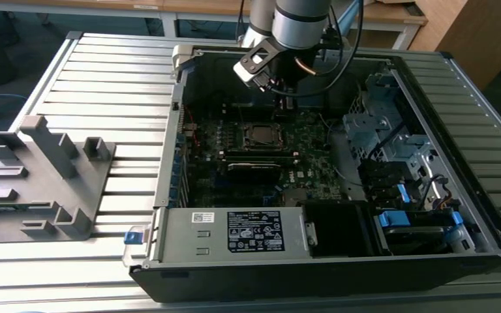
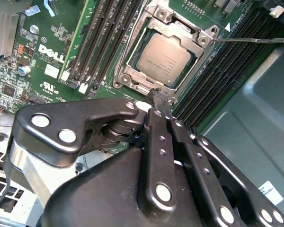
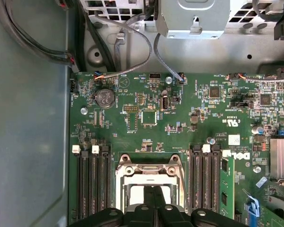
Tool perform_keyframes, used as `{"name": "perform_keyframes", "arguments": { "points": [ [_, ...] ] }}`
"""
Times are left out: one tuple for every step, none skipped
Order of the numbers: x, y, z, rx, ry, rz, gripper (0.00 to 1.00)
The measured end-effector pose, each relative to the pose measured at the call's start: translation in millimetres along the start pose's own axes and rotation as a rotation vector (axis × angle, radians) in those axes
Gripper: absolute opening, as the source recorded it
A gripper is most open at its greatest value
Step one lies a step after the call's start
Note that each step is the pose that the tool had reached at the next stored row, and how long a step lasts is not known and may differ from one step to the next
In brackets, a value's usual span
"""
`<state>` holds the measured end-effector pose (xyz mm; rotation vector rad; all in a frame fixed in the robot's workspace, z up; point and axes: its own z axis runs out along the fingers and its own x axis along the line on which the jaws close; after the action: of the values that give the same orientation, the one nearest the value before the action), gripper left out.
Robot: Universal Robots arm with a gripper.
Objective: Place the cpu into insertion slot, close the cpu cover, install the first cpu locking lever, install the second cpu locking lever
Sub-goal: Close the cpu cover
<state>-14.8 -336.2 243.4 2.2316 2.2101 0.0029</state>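
Note:
The cpu [image 2: 163, 59], a pale silver square, lies in the insertion slot [image 1: 262, 135] on the green motherboard. The silver cpu cover [image 2: 132, 71] lies flat around it, with the chip showing through its cut-out. One thin locking lever [image 2: 248, 40] sticks out sideways from a corner of the socket, over the black memory slots. My gripper [image 2: 158, 99] is shut with nothing between its black fingers. Its tips hang just off one edge of the socket, above the board. In the first wrist view the fingertips [image 3: 156, 205] overlap the slot [image 3: 149, 172].
The board sits deep in an open computer case [image 1: 172, 195] on a slatted table. Black memory slots [image 2: 104, 38] flank the socket on both sides. A drive cage and cables [image 1: 390, 143] fill the exterior view's right. A grey fixture [image 1: 42, 176] stands outside on the exterior view's left.

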Motion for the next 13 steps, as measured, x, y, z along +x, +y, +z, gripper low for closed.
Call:
{"name": "perform_keyframes", "arguments": {
  "points": [
    [0.0,-0.4,0.0,-0.0001,0.0000,0.000,0.11],
    [0.0,-0.9,0.0,-0.0004,0.0000,0.000,0.11],
    [0.0,-1.8,0.1,-0.0011,0.0001,0.000,0.11],
    [0.0,-2.6,0.3,-0.0018,0.0002,0.000,0.11],
    [0.0,-3.6,0.4,-0.0024,0.0002,0.000,0.11],
    [-0.1,-4.4,0.7,-0.0029,0.0002,0.000,0.11],
    [0.0,-5.4,1.2,-0.0033,0.0003,0.000,0.11],
    [0.0,-6.2,1.7,-0.0035,0.0002,0.000,0.11],
    [-0.1,-6.9,2.1,-0.0036,0.0001,0.000,0.11],
    [-0.1,-7.3,2.2,-0.0036,0.0000,0.000,0.11],
    [-0.1,-7.4,2.3,-0.0035,-0.0002,0.000,0.11],
    [-0.1,-7.5,2.4,-0.0035,-0.0002,0.000,0.11],
    [0.0,-7.6,3.0,-0.0038,0.0004,0.000,0.11]
  ]
}}
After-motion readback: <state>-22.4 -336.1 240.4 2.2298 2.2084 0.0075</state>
